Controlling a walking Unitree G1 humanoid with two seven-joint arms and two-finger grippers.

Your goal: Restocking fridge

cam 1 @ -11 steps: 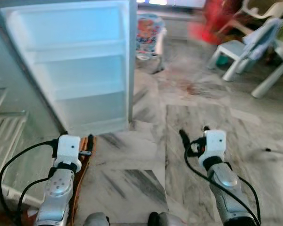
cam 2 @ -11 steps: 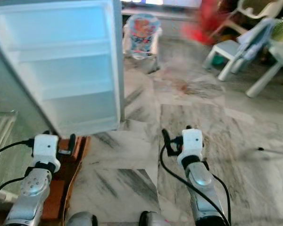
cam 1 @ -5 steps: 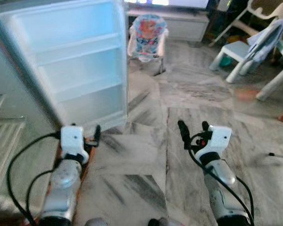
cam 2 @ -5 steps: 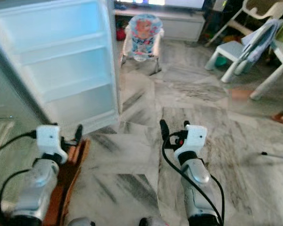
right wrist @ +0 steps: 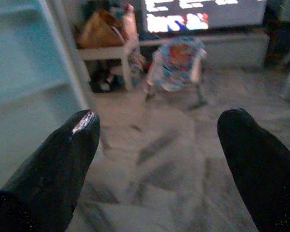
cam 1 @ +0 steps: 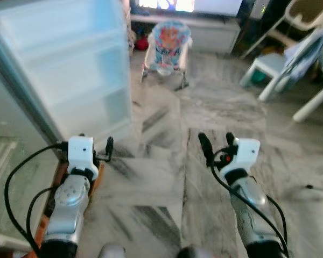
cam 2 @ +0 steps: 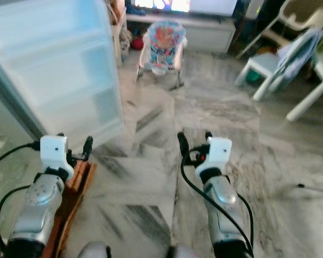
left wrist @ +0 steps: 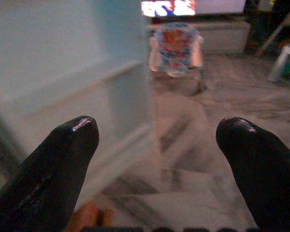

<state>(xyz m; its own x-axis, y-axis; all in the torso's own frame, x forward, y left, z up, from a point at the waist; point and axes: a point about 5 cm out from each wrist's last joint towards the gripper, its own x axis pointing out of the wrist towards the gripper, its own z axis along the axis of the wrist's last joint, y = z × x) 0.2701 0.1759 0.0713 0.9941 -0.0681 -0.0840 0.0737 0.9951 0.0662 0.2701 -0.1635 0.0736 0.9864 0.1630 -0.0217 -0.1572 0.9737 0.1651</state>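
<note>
A baby bouncer (cam 1: 166, 44) (colourful) stands near white plastic chairs (cam 1: 282, 64).

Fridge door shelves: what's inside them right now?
The fridge door stands open, and no items can be made out on its shelves, though the picture is blurred. Both end effectors, left and right, carry nothing.

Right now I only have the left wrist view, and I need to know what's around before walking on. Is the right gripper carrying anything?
Observer: No. The right gripper is open and empty, held out over the marble floor.
Operator: What's off to the right of that baby bouncer?
Observer: White plastic chairs stand on the robot's right, past the baby bouncer.
Operator: Anything low beside my left arm?
Observer: A brown wooden edge lies on the floor beside the left arm, below the open fridge door. The left gripper is open too.
</note>
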